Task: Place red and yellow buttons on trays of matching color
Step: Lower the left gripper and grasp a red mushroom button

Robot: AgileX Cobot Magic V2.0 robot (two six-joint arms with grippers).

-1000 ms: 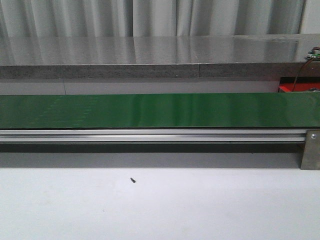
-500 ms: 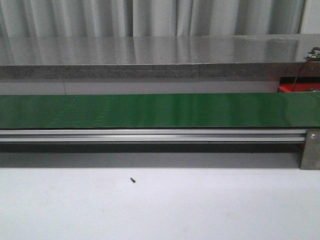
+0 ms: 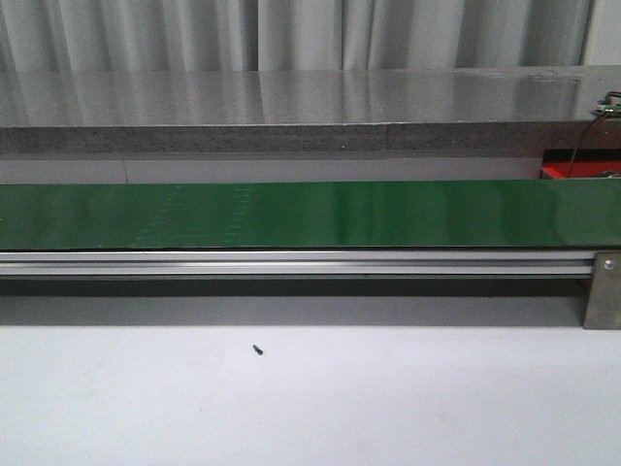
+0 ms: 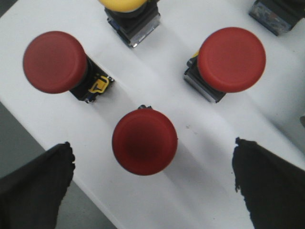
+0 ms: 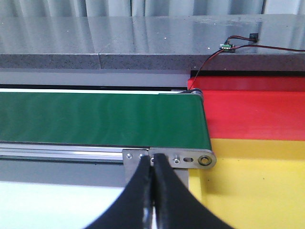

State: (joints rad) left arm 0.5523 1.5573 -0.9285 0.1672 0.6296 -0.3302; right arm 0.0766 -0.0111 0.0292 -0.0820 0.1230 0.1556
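Buttons sit in a loose cluster on the white tabletop (image 4: 157,81) under the left hand (image 4: 152,183), which is spread wide open with one red button (image 4: 145,141) centred between its fingers. Two more red ones (image 4: 55,61) (image 4: 231,59) stand apart on either side, and a yellow cap (image 4: 121,4) peeks in beyond, mostly cut off. I'd drop straight down and close low on the body, not the cap. Right hand (image 5: 153,164) is pinched closed, empty, near the belt (image 5: 100,117) end beside the red tray (image 5: 257,114) and yellow tray (image 5: 257,186).

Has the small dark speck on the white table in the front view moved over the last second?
No. The small dark speck sits at the same spot on the white table, unchanged relative to the conveyor's metal bracket.
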